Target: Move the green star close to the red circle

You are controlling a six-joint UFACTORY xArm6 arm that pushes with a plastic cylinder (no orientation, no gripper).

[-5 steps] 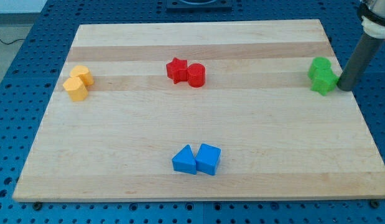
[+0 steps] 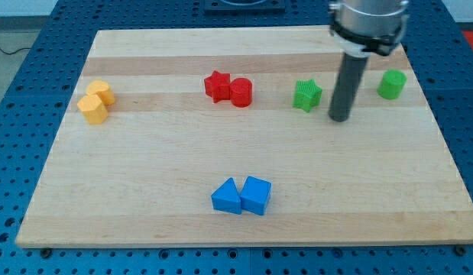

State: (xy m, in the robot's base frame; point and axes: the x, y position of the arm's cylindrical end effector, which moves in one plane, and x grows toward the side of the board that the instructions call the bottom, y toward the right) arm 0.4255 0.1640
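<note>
The green star (image 2: 306, 95) lies on the wooden board (image 2: 144, 176), right of centre near the view's top. The red circle (image 2: 241, 92) sits to its left, touching a red star (image 2: 217, 85). A gap of about two block widths separates the green star from the red circle. My tip (image 2: 340, 118) rests on the board just right of and slightly below the green star, a small gap away. A green cylinder-like block (image 2: 391, 84) stands alone further right.
Two yellow blocks (image 2: 95, 101) sit together at the view's left. A blue triangle (image 2: 226, 196) and a blue cube (image 2: 256, 195) touch each other near the view's bottom. The board's right edge (image 2: 438, 137) lies beyond the green cylinder.
The green star slid left, away from the other green block, toward the red circle. My tip moved left from the board's right edge to beside the star.
</note>
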